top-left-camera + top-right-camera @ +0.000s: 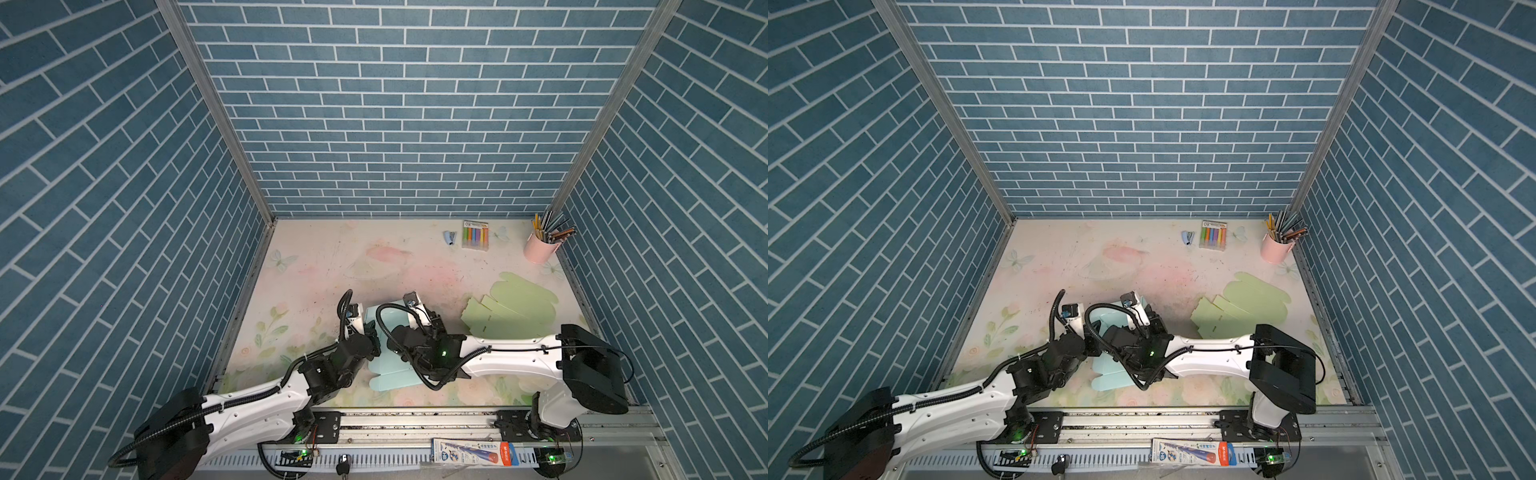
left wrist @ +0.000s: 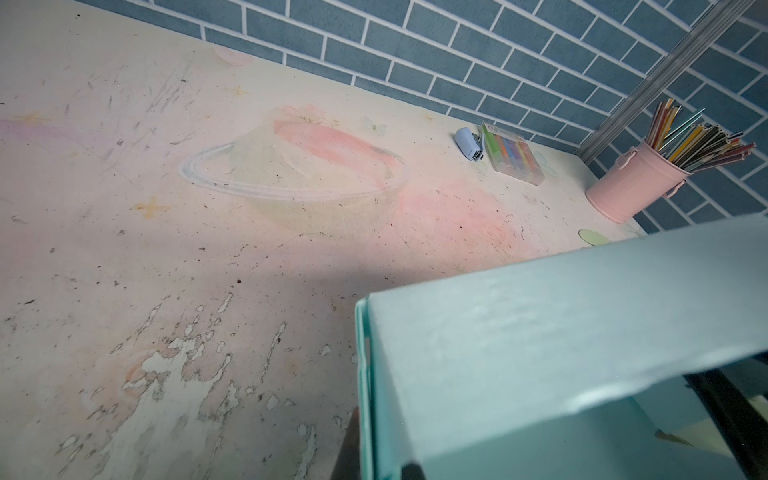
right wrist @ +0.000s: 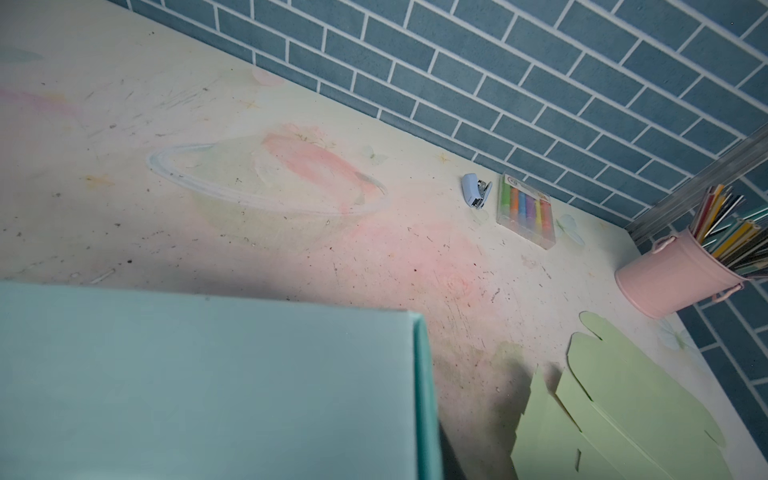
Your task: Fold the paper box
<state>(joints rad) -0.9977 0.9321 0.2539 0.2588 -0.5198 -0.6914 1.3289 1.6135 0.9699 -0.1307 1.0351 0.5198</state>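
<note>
Blue brick-pattern walls close in three sides of a pale, scuffed table [image 1: 332,266] printed with faded flowers and butterflies. The teal paper box [image 1: 386,376] stands near the table's front edge, about mid-width, partly raised, with upright walls and an open hollow seen in the left wrist view [image 2: 540,353]; I cannot make out what, if anything, lies inside

Far behind the box and to its right, in the corner, a pink bucket [image 1: 538,249] stands upright, full of pencils [image 1: 552,228] that fan out of its mouth. Behind the box, by the back wall, a clear case [image 1: 475,235] lies flat with a row of coloured markers in it, and a small blue stapler [image 1: 449,237] sits just beside that. Right of the box, close but apart from it, flat green card [image 1: 515,311] lies unfolded. In front of the box, off the table on the metal rail, lies a pencil pack [image 1: 473,451]

Both arms cross over the box in both top views and hide most of it. The left hand [image 1: 369,332] is at the box's left wall, pressed together and pinching that wall, with dark fingers [image 2: 349,449] showing by it. The right hand [image 1: 424,320] is at the box's right side; I cannot tell whether it is spread or pressed together
</note>
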